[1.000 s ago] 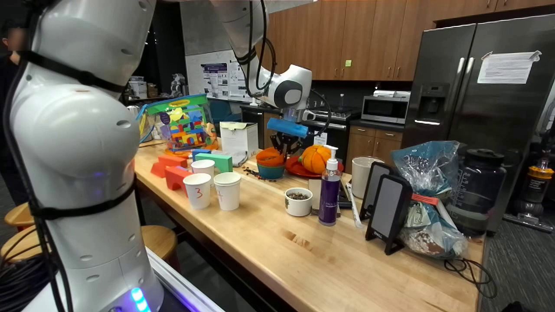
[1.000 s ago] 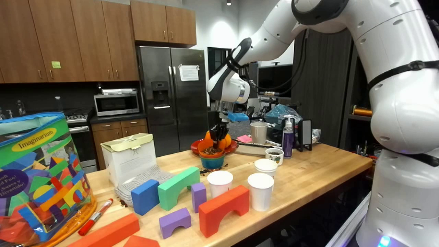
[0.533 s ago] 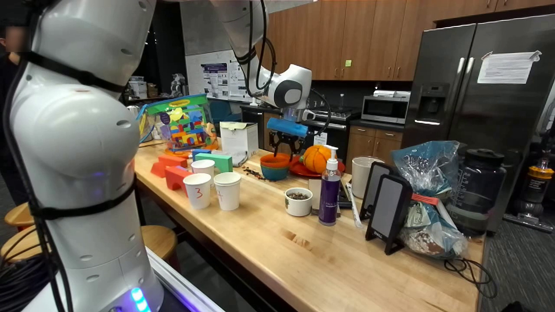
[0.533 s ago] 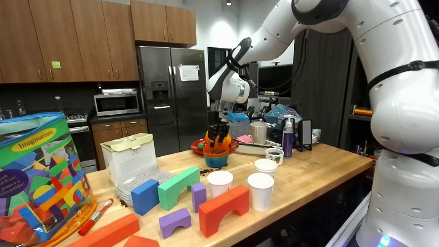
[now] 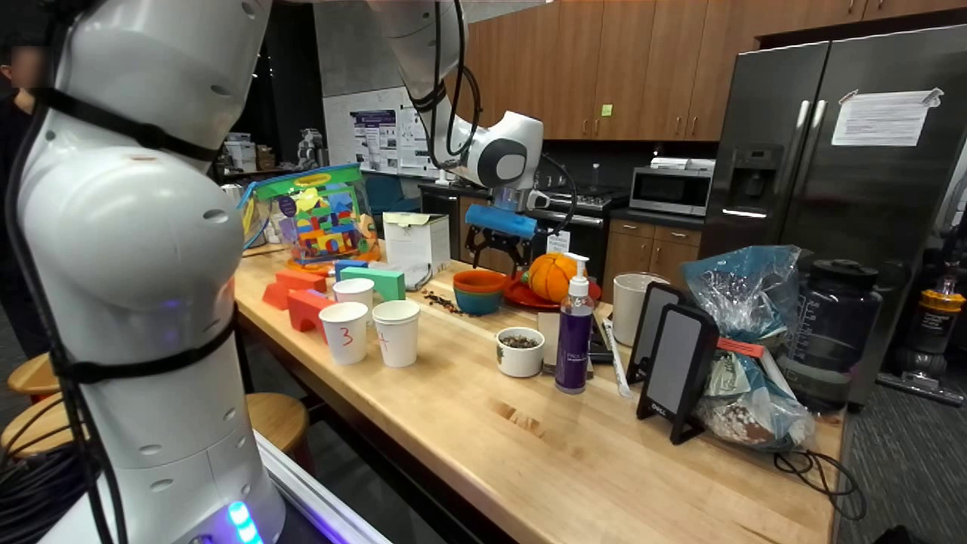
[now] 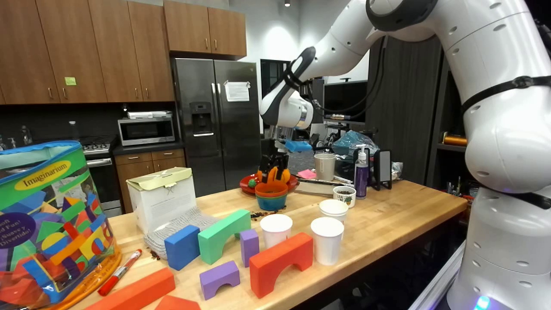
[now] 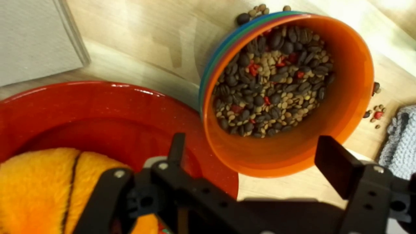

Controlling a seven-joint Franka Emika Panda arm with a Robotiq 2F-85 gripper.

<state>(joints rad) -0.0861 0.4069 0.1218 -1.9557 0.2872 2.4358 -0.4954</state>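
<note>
Hovering near the filled orange bowl [image 7: 354, 81], the claw [image 7: 251, 140] stands with jaws wide.

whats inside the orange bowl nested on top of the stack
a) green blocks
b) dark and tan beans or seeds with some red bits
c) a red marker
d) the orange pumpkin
b, since the wrist view looks down into the orange bowl and shows the bean-and-seed mix, dark, tan and red, lying in it, while the pumpkin sits on the red plate.
</note>
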